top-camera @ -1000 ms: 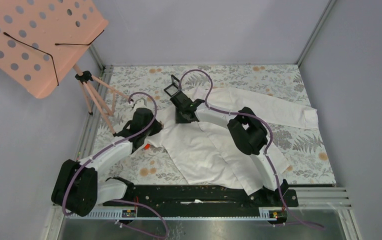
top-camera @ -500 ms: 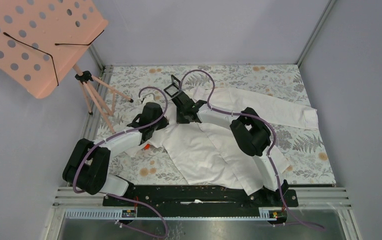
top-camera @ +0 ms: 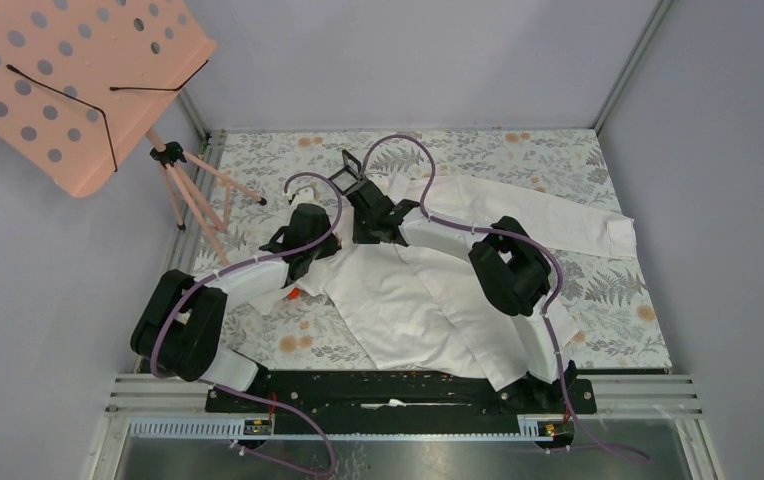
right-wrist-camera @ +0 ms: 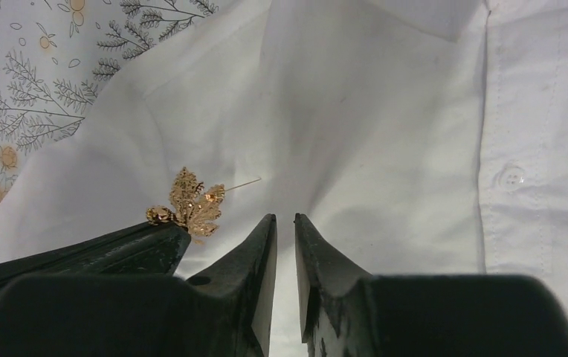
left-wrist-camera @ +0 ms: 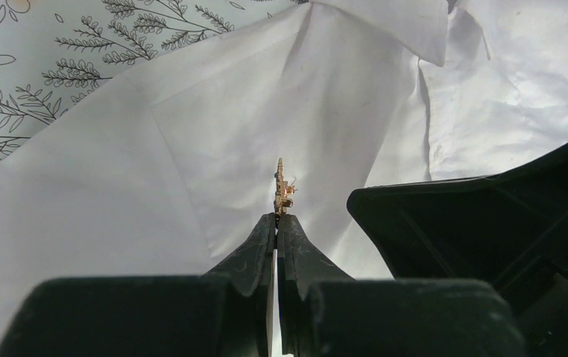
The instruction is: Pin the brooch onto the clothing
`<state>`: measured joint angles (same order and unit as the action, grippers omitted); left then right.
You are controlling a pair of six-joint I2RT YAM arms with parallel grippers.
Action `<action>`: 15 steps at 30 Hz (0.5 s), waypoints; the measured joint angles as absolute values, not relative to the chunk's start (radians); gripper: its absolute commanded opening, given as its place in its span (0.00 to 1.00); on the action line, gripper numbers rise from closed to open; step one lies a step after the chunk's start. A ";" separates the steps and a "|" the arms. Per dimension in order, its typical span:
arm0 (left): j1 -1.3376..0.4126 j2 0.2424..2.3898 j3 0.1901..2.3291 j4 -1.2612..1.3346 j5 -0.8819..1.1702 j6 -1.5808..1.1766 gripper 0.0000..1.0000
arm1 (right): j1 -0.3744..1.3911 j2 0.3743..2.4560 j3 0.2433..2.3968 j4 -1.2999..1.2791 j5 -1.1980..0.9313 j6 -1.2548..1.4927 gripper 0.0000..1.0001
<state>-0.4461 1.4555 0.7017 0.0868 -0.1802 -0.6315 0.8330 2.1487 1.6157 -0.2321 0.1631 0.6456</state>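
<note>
Tightly pinched together, the fingertips of the left gripper (left-wrist-camera: pixel 276 220) hold the brooch (left-wrist-camera: pixel 283 190), a small gold, leaf-shaped ornament. In the left wrist view it is seen edge-on, standing up out of the tips. The right wrist view shows its flat face, with a thin pin (right-wrist-camera: pixel 241 183) pointing sideways toward the right gripper (right-wrist-camera: pixel 285 220). That gripper's jaws are narrowly parted with nothing between them. They sit just beside the brooch without touching it.

Both grippers hover over the clothing (top-camera: pixel 413 300), a creased white shirt. They are above the smooth shoulder panel just to the near side of the collar (left-wrist-camera: pixel 385 26). Whether the pin touches the fabric cannot be told. The buttoned front runs down from the collar, and one button (right-wrist-camera: pixel 510 178) shows to the right of the right gripper.

From overhead, the shirt lies spread on a floral table cover (top-camera: pixel 578 165), and the two arms meet at the collar. A small black square case (top-camera: pixel 344 179) stands just beyond the collar on the far side. A red block (top-camera: pixel 294 293) lies nearer than the collar, at the shirt's left edge under the left arm. A pink perforated stand (top-camera: pixel 68 80) is well apart from the collar, at the far left.
</note>
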 measured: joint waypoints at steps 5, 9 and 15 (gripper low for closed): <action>-0.452 1.472 0.706 0.086 -0.180 -0.627 0.00 | 0.833 2.148 1.616 -0.227 0.163 0.646 0.25; -0.455 1.473 0.706 0.086 -0.180 -0.626 0.00 | 0.833 2.148 1.616 -0.228 0.164 0.649 0.30; -0.455 1.449 0.706 0.076 -0.181 -0.630 0.00 | 0.832 2.146 1.610 -0.227 0.163 0.656 0.39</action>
<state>-0.4545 1.4490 0.7063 0.0765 -0.1810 -0.6296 0.8322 2.1456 1.6100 -0.2268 0.1635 0.6563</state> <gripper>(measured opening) 0.020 0.328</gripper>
